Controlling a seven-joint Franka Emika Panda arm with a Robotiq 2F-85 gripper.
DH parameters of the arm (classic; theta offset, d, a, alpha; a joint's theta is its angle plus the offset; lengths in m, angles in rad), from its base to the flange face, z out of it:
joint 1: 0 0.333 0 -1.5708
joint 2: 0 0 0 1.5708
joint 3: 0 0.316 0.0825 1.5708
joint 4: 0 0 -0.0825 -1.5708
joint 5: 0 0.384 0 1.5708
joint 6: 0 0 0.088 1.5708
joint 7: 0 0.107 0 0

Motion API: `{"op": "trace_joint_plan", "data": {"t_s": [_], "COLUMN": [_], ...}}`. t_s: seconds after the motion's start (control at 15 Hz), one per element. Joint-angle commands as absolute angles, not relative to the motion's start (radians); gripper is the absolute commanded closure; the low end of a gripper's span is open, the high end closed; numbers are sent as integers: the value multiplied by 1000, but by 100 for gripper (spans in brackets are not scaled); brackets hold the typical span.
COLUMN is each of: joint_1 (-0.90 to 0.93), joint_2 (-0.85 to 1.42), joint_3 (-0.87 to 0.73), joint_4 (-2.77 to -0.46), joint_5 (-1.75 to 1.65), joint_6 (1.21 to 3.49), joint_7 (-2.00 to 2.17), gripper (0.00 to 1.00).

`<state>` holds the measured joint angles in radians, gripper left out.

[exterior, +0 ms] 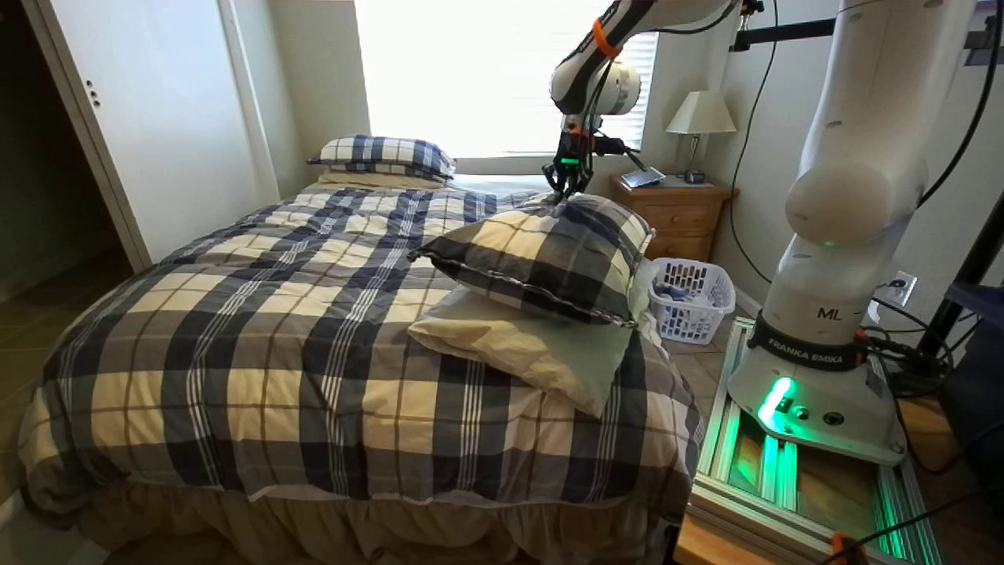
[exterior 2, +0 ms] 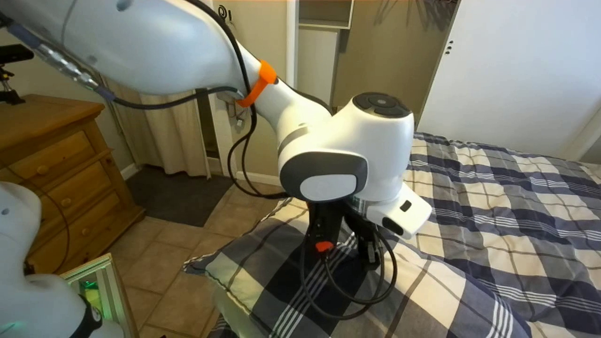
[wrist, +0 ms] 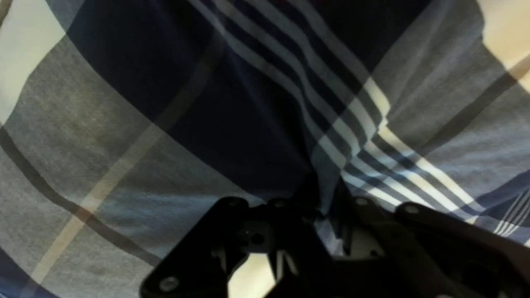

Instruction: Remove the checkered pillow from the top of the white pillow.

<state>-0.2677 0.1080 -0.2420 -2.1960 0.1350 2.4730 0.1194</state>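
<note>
Black band [exterior: 804, 351] round arm base [exterior: 823, 435] reads FRANKA EMIKA; letters ML [exterior: 829, 314] sit at about one o'clock from it. Checkered pillow [exterior: 541, 255] lies atop white pillow [exterior: 514, 337], which pokes out at six o'clock and rests on plaid bedspread [exterior: 274, 337]. Gripper [wrist: 328, 203] stands at about twelve o'clock of checkered pillow, clamped on fold of its upper cloth, seen gathered in wrist view. In exterior view, from checkered pillow: arm base at four o'clock, laundry basket [exterior: 690, 323] between three and four, lamp [exterior: 700, 118] between one and two, similar plaid pillow [exterior: 384, 153] at ten.

Matt cloth checkered pillow [exterior: 541, 249], cloth white pillow [exterior: 522, 339], smooth glossy arm [exterior 2: 300, 112]
</note>
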Motion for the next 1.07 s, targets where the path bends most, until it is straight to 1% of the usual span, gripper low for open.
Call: {"op": "trace_joint_plan", "data": {"t_s": [0.0, 0.2, 0.4, 1.0], "joint_1": [-263, -262, -260, -261], "joint_2": [6, -36, -66, -105], "joint_3": [-259, -258, -248, -210], "joint_4": [-2186, -2172, -2162, -2031], "joint_5": [86, 33, -56, -197], "joint_6": [2424, 2420, 2465, 2493], "joint_7": [162, 219, 286, 446], "gripper": [98, 98, 98, 98]}}
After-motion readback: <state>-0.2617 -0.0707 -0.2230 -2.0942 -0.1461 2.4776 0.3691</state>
